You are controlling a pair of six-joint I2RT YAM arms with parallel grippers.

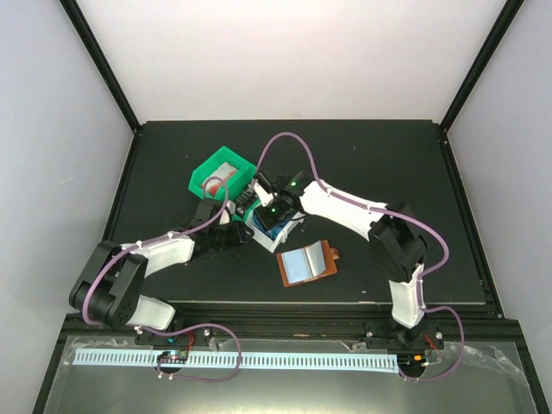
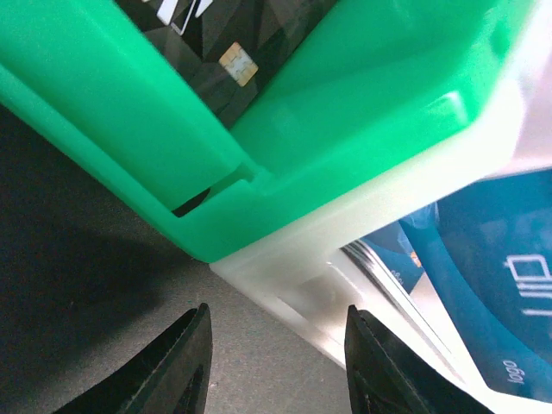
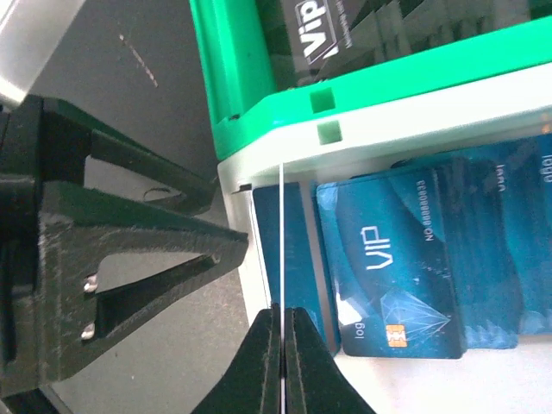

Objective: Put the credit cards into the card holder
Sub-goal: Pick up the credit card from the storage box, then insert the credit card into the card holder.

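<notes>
My right end effector is pinched shut on one credit card, edge-on at the white bin wall; the left end effector is half-open and empty. The card holder lies open nearby on the worktop — a grip this thin could let the card swivel or slip.

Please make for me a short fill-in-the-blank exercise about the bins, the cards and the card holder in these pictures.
1. The right gripper is ___ on a thin card seen edge-on.
2. The white bin holds ___ VIP cards.
3. The green bin holds a ___ VIP card.
4. The card holder lies ___ on the table.
Missing words: shut; blue; black; open.
</notes>
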